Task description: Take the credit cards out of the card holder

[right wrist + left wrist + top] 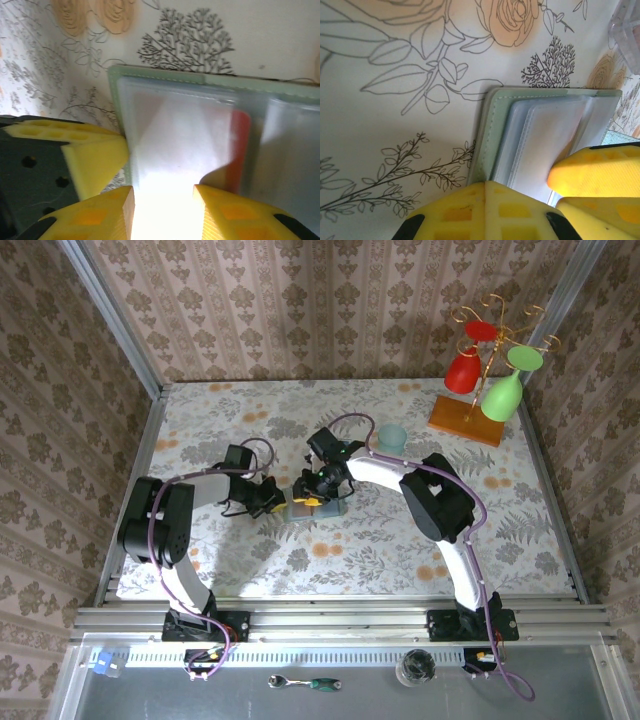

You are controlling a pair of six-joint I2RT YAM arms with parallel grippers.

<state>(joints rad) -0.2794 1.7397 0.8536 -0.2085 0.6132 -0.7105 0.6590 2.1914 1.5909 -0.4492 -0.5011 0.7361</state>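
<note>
- Left gripper [272, 498] has its yellow fingers [470, 210] pressed together. The tip sits at the near edge of the card holder [492, 130]. I cannot tell if it pinches that edge or just pushes on it.
- Right gripper [316, 488] has its fingers [235, 215] apart. They sit over the open card holder [150, 74], and a bright clear pocket [165, 150] shows in the gap between them. I cannot tell if they touch it.
- From above, the two grippers meet tip to tip over the card holder [335, 508], the left one from the left and the right one from the right.
- The card holder lies open and flat on the flowery table [250, 410], with its clear pockets [550, 140] facing up.
- One red card [241, 145] is inside a pocket, just to the right of the right gripper's [164, 192] gap. Only a thin strip of it shows.
- A pale teal cup [391, 436] stands behind the right gripper, a bit to the right, apart from the card holder.
</note>
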